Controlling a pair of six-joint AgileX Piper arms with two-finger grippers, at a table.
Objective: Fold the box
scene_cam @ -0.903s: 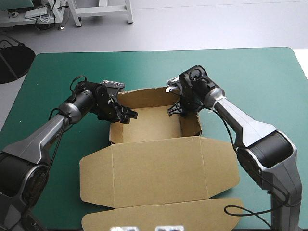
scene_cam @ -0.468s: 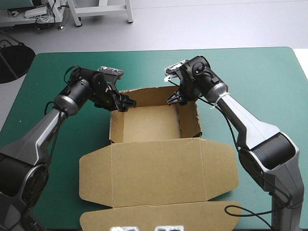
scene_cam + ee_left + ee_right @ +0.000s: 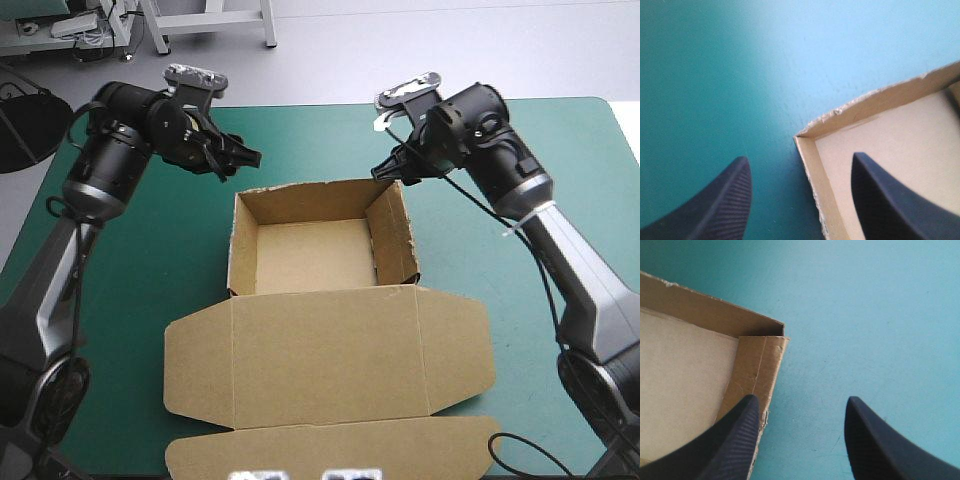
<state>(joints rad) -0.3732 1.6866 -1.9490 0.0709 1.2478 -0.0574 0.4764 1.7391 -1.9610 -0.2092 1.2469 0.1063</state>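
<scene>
Board of brown box (image 3: 310, 255) forms ragged-rimmed tray; left claw (image 3: 240, 163) gapes wide and right claw (image 3: 390, 173) is half open.

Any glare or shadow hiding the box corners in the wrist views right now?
Left wrist view: pale glare on the teal-green cover ahead of the left gripper, corner of the box plain. Right wrist view: thin dark shadow inside the box corner, nothing hidden. High view: even light.

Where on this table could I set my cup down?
The widest bare teal-green cover lies between the box and the table's right edge. A bare strip runs beyond the box's far wall. Crowded: the box's far corners, where the left gripper and right gripper hover open, and the near side, covered by the flat lid.
</scene>
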